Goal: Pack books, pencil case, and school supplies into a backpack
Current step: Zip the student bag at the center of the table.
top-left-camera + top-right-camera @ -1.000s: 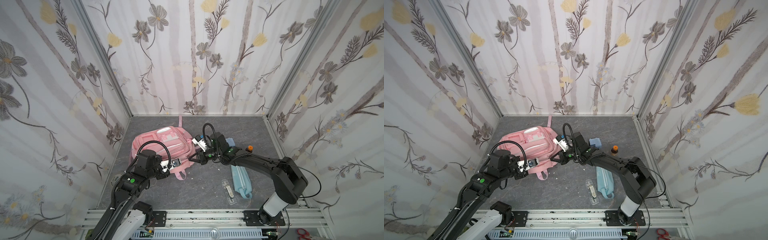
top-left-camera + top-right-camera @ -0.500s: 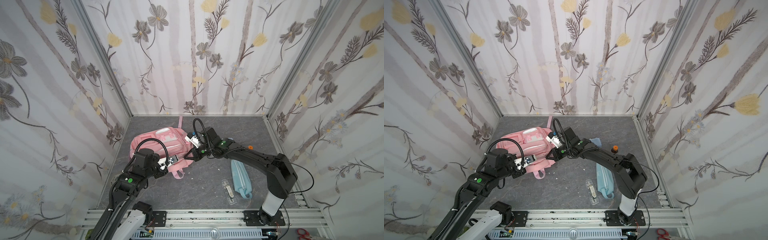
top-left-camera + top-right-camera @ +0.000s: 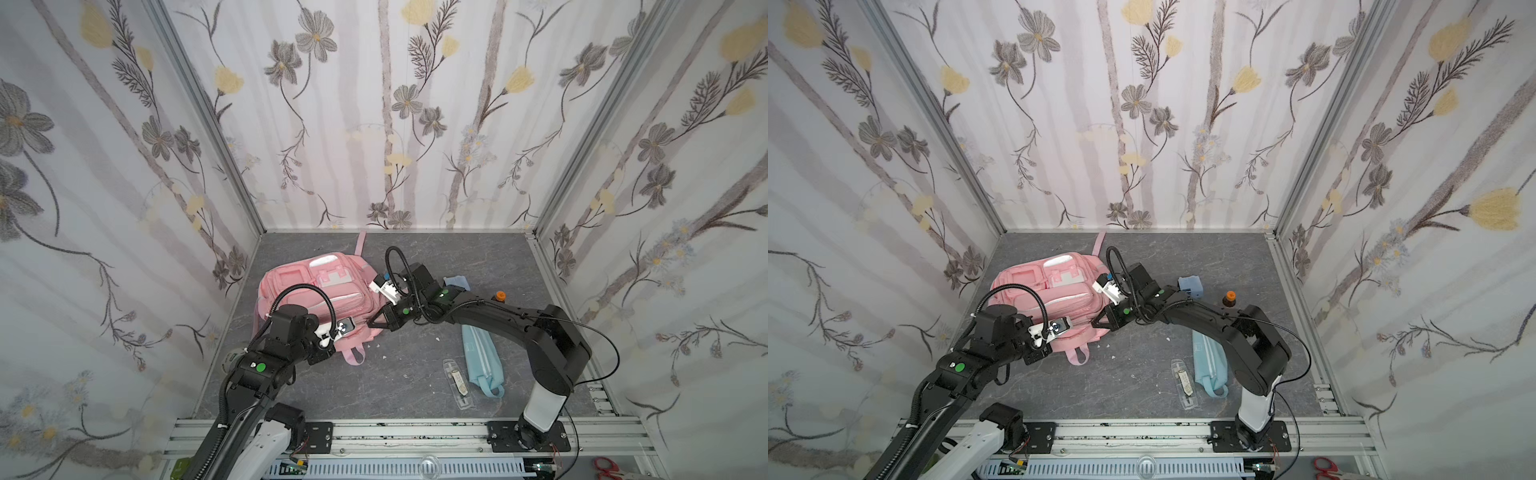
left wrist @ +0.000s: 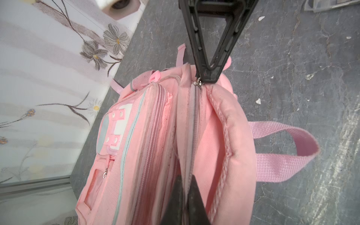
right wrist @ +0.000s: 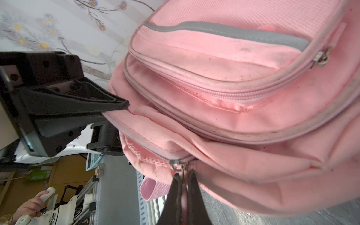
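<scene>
Since the backpack point(image 3: 316, 291) is soft, floppy fabric lying on the worktop point(image 3: 395, 374), left-arm side, grab seams/hardware, not panels: left end effector point(image 4: 186, 182) clenched on zip-seam fabric, right end effector point(image 5: 184, 177) clenched, prob. on zip pull point(image 5: 175, 163).

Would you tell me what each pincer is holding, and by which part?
The left pincer pinches the backpack by the fabric along its zip; the right pincer grips the zip pull.
</scene>
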Robot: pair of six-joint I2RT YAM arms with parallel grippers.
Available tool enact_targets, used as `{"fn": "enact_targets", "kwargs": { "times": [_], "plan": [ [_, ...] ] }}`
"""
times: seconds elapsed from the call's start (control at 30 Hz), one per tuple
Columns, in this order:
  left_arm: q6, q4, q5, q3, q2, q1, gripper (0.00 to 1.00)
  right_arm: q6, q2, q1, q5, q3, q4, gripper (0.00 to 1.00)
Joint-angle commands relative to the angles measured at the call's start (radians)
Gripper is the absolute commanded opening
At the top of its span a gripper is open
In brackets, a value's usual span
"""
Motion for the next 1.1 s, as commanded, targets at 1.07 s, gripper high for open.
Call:
{"fn": "enact_targets", "kwargs": {
  "times": [1.07],
  "plan": [
    [-0.203,0.017,0.119,0.085,0.022,0.037,0.0,0.121,0.04,0.164,0.172,0.277,-0.134,0.0]
  ]
}}
